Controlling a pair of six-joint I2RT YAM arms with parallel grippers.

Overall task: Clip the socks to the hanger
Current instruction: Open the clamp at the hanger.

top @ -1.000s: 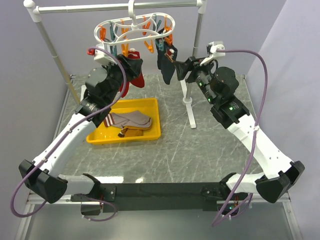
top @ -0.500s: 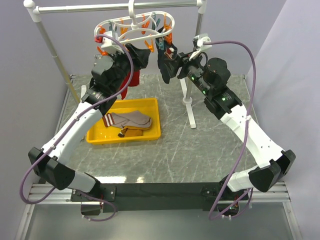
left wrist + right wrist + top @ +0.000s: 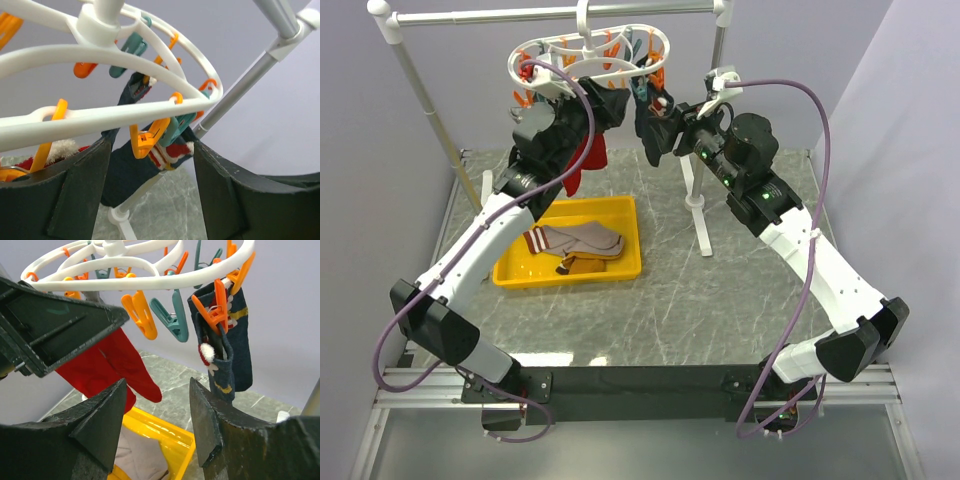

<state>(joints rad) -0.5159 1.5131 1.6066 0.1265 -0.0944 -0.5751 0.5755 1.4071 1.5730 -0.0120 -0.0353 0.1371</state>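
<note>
Against a second ago, both arms have shifted a little at the hanger (image 3: 588, 52). The left pincer (image 3: 608, 106) has moved slightly up and rightward, to just under the ring's near edge. The right pincer (image 3: 660, 126) has moved slightly leftward, close to the navy sock (image 3: 648, 150). The left arm's elbow has swung inward at the lower left. The yellow tray (image 3: 632, 215) and what lies in it have not moved.

We see both pincers standing wide with nothing clamped. In the left wrist view the two dark fingers (image 3: 65, 195) frame an orange clothespin (image 3: 147, 141) and a teal clothespin (image 3: 176, 129) without touching them. In the right wrist view the gap between the fingers shows only things farther off.

The hanger is a white oval ring at the top centre, hung by its hook from the rail of the white stand (image 3: 520, 15), with orange and teal pins dangling all round it. The navy sock, with yellow marks and red-and-white trim, is pinched in an orange pin on the ring's right side. A red sock (image 3: 586, 160) hangs below the ring's left side, just beside the left pincer. Its top is hidden, so we cannot tell whether a pin grips it. The grey-beige socks (image 3: 582, 238) and a brown-mustard sock (image 3: 582, 265) lie in the tray on the bench (image 3: 720, 290), centre left.
</note>
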